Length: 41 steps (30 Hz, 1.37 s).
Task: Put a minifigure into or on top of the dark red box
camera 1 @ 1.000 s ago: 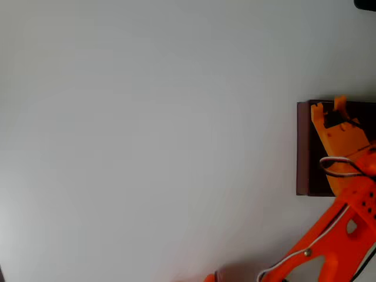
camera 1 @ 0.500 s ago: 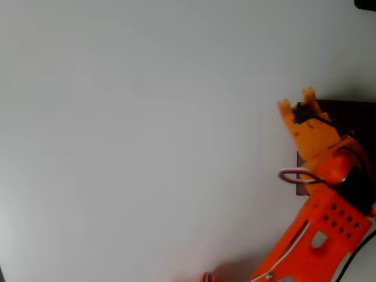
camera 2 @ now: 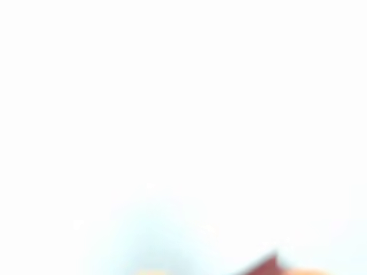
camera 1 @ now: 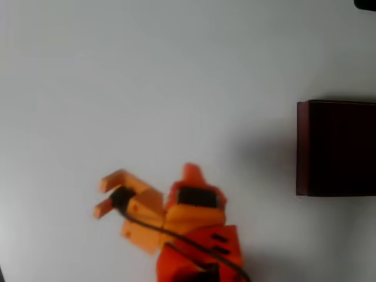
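We see the gripper (camera 1: 101, 195) low in the overhead view, about midway across, fingers (camera 1: 114, 178) pointing up the picture over bare desk (camera 1: 176, 76). The two fingers sit close together, nothing between them that we can make out. A dark cable (camera 1: 154, 228) runs from the wrist camera back across the orange arm (camera 1: 197, 235), which leaves the bottom edge. The arm is a bit blurred.

The dark red box (camera 1: 336, 148) sits at the right edge of the overhead view, well apart from the gripper, cut off by the frame on the right. Its lighter reddish wall faces left; the inside reads nearly black. We can't make out the minifigure in that dark interior or anywhere on the desk, so we cannot tell where it is.

The wrist view is washed out, almost all white. We get a small dark red wedge (camera 2: 265, 266) at the bottom edge, right of centre; we can't say what it is. Faint orange smears flank it along the same edge.
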Motion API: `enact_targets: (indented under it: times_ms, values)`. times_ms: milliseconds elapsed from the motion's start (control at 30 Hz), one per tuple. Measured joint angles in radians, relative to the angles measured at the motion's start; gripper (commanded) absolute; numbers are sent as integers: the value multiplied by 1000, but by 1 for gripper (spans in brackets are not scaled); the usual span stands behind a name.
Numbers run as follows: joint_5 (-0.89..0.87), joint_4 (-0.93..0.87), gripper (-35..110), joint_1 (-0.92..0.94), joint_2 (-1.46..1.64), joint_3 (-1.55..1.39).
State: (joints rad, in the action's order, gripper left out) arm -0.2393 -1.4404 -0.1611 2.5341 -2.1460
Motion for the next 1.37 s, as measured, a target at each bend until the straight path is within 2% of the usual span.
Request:
enact_targets:
  times_ms: [200,467,733,1000,1367]
  values:
    - [15,80,0,-305,67,-178]
    - [80,149,0,-515,92,-393]
    - [183,207,0,-687,75,-456]
    - [278,371,0,-692,-91,-522]
    - [302,399,0,-649,80,-663]
